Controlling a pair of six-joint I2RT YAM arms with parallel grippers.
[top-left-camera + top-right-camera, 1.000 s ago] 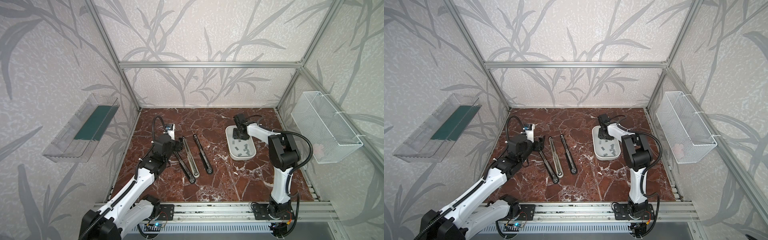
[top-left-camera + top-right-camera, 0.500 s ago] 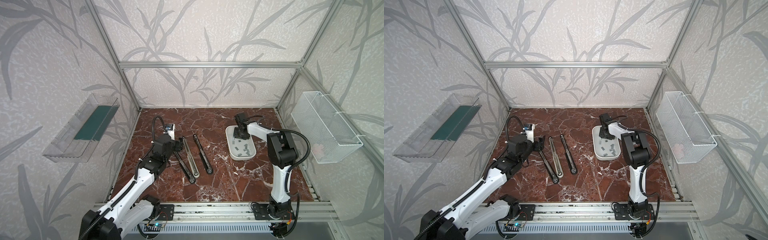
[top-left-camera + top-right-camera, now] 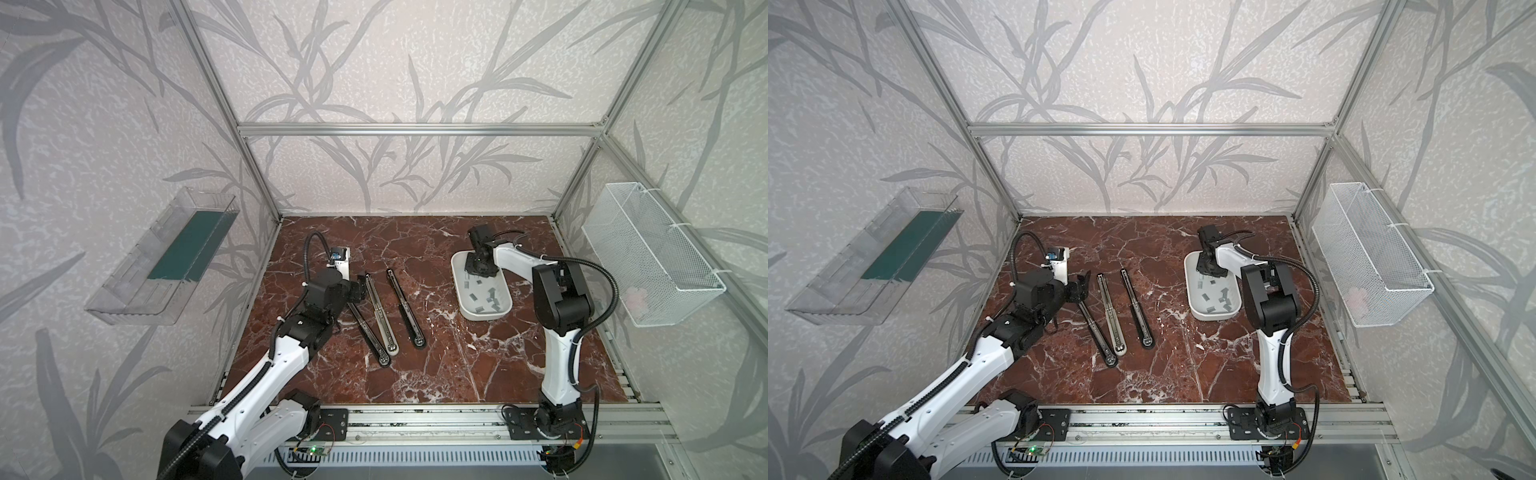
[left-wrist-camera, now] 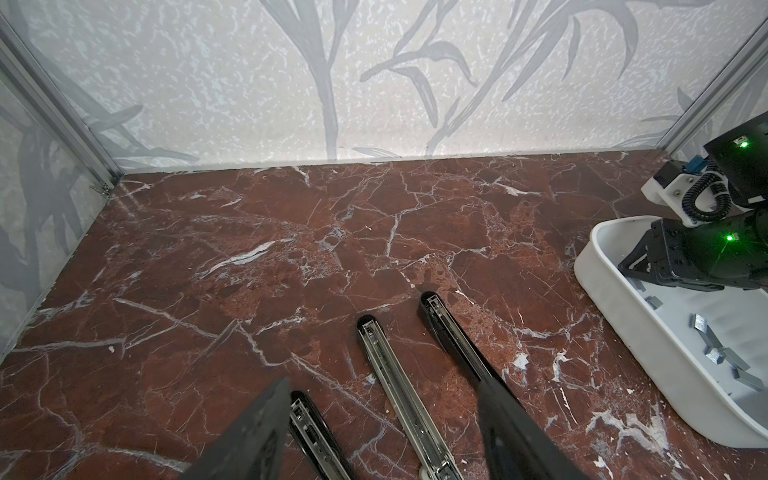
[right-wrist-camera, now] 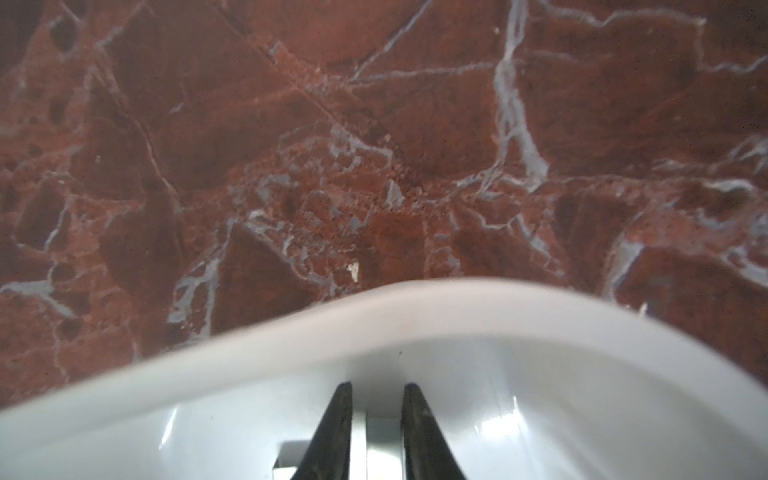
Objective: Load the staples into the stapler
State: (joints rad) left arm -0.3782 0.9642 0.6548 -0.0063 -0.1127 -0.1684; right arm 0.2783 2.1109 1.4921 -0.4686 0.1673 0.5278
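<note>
Staples (image 3: 473, 296) lie loose in tray (image 3: 482, 316): likely light, stiff, slick, snappable; pinch across long sides. Right end effector (image 5: 377, 388) straddles one strip (image 5: 383, 449), jaws narrow, grip unclear. Left end effector (image 4: 382, 384) spread, empty.

glossy white plastic tray (image 5: 415, 299), grey metal staples (image 4: 700, 332), polished marble-look tabletop (image 4: 291, 232).
</note>
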